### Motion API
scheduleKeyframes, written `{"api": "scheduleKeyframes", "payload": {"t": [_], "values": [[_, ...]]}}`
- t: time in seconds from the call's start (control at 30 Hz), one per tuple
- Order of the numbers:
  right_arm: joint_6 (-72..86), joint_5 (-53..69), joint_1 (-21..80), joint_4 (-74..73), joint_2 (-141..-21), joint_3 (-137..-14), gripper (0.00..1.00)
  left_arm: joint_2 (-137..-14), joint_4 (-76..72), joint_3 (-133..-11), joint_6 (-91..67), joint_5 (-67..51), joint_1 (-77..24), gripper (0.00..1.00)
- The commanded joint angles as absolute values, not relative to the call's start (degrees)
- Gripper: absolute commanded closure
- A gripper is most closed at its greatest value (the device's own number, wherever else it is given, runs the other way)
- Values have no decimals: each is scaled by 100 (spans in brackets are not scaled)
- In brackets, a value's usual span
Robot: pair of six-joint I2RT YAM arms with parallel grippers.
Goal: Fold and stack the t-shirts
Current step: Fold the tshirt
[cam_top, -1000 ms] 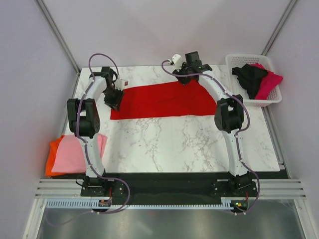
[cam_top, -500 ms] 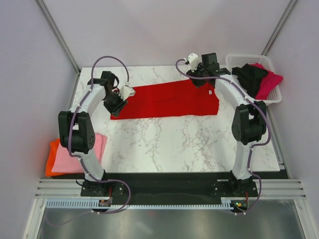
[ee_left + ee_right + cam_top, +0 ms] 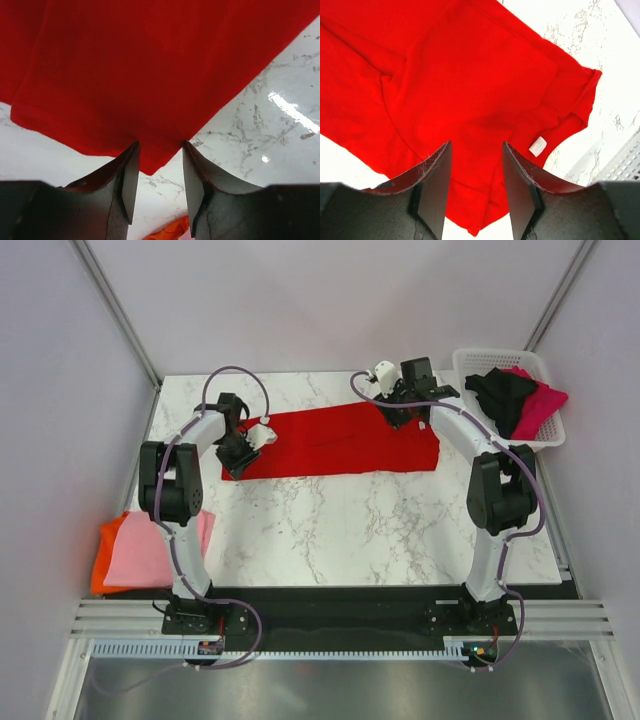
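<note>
A bright red cloth t-shirt (image 3: 340,440) lies flat as a long band across the far half of the white marble-patterned table (image 3: 350,530), running left to right.

The left gripper (image 3: 160,145) sits at the band's left end. Its two dark fingers are spread apart, with a corner of the red cloth showing in the gap between them. Nothing is pinched (whether the fingertips touch the fabric cannot be told).

The right gripper (image 3: 476,145) hangs over the far right part of the same shirt. Its fingers are likewise parted and hold nothing, and rumpled red cloth fills the view under them. A small white label (image 3: 537,146) shows on the cloth near the shirt's right edge.

At the far right corner stands a white plastic lattice basket (image 3: 500,353), with a black cloth t-shirt (image 3: 500,395) and a magenta cloth t-shirt (image 3: 545,400) heaped inside it.

At the near left edge of the table, a light pink cloth t-shirt (image 3: 155,545) lies folded on top of an orange cloth t-shirt (image 3: 103,558), well apart from the red one.
</note>
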State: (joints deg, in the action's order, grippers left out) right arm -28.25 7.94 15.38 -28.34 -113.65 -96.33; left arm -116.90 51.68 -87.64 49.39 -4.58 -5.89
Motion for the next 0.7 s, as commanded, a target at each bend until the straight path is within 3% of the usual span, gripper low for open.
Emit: {"api": "scheduleKeyframes", "payload": {"t": [0.0, 0.1, 0.2, 0.23, 0.43, 0.67], "values": [[-2804, 730, 1529, -2795, -10951, -9571, 48, -11847, 4957, -8974, 5124, -387, -659, 53], [-2821, 703, 1529, -2786, -10916, -9501, 48, -11997, 4878, -8895, 5036, -273, -668, 57], [-2848, 581, 1529, -2777, -10881, -9396, 48, -11989, 4860, -8772, 4913, -237, -677, 83], [-2848, 510, 1529, -2760, -10881, -9369, 47, -11936, 4869, -8737, 4870, -272, -677, 97], [-2742, 124, 1406, -2882, -11161, -9333, 48, -11084, 5158, -8025, 4965, -457, -870, 98], [-2707, -106, 1371, -3340, -11786, -9747, 50, -10091, 6670, -7305, 5186, -580, -1440, 98]]}}
